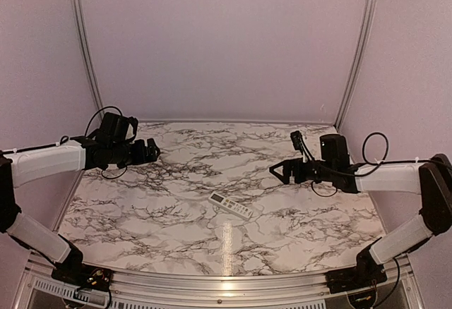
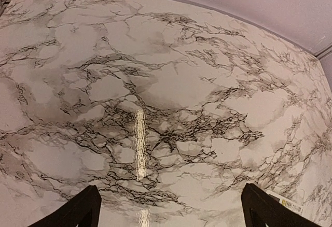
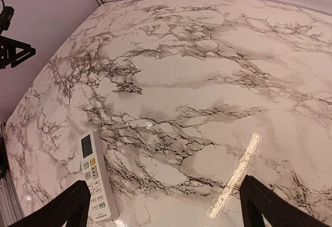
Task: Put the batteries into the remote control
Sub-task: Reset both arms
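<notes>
Slim white rectangular remote control lies flat, buttons up, on the glossy, dark-veined marble worktop. Black left gripper at 9 o'clock and right gripper at 3 o'clock hang released.

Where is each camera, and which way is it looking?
Top camera: high behind the arms, looking down at the marble table; shows both arms, left gripper, right gripper, and the remote control.
Left wrist camera: on the left arm, looking along the table; its gripper fingers show.
Right wrist camera: on the right arm, looking down at the table; its gripper fingers show.
Shared: top and right wrist both see the remote control.
</notes>
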You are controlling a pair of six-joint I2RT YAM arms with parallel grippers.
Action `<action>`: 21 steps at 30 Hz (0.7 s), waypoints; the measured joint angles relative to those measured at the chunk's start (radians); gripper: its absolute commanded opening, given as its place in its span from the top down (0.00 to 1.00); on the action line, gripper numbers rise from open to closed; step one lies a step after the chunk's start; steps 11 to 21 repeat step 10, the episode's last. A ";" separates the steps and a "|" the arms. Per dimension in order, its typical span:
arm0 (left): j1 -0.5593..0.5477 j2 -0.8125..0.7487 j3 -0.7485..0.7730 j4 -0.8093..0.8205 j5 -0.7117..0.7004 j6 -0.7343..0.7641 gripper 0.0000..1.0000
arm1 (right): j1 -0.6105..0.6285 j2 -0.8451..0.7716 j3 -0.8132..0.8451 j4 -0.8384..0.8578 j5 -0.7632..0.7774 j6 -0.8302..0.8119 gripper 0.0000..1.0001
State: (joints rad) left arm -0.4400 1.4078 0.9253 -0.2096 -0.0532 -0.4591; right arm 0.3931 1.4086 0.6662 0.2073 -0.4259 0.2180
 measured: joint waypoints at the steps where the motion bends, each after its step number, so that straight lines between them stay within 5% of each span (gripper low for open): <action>1: 0.000 0.000 -0.024 0.014 0.000 -0.006 0.01 | 0.000 -0.003 -0.021 0.026 0.003 0.008 0.01; 21: 0.000 0.002 -0.057 0.090 -0.001 -0.016 0.01 | 0.000 -0.005 -0.063 0.159 0.014 0.045 0.01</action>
